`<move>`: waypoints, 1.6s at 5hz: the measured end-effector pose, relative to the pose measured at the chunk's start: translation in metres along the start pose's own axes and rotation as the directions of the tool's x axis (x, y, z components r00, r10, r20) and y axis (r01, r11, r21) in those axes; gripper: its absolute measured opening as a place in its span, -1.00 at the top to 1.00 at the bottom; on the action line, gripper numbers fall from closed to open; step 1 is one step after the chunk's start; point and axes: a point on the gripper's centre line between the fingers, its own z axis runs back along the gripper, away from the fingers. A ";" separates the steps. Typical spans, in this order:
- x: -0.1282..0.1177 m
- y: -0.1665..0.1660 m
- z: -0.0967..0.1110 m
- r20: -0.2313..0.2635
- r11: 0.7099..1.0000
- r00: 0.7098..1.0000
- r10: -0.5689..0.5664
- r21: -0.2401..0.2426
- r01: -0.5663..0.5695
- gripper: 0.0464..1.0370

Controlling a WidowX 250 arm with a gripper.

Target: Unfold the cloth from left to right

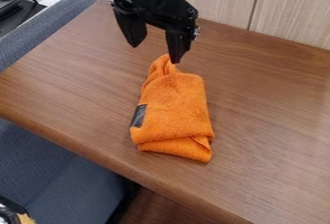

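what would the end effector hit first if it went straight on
Probably the narrow far end of the orange cloth, which one fingertip of the open end effector seems to overhang; the other points at the table. Height is hard to judge.

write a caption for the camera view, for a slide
Open black gripper above a folded orange cloth with a dark label, on a wooden table

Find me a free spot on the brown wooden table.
Bare table: right of the folded orange cloth up to the pale wooden panel; left of it to the blue-grey fabric. Crowded: the cloth's narrow end, by the black two-finger gripper.
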 end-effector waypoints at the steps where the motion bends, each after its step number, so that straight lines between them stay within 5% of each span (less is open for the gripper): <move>1: -0.004 -0.001 -0.007 -0.027 1.000 1.000 0.000 -0.004 0.000 -0.93; 4: -0.043 0.017 -0.034 -0.136 0.997 0.988 0.079 0.029 -0.076 -0.93; 7: -0.064 0.021 -0.085 -0.264 0.988 0.953 0.151 0.015 -0.153 -0.85; 8: -0.067 0.021 -0.092 -0.277 0.987 0.948 0.159 0.016 -0.161 -0.28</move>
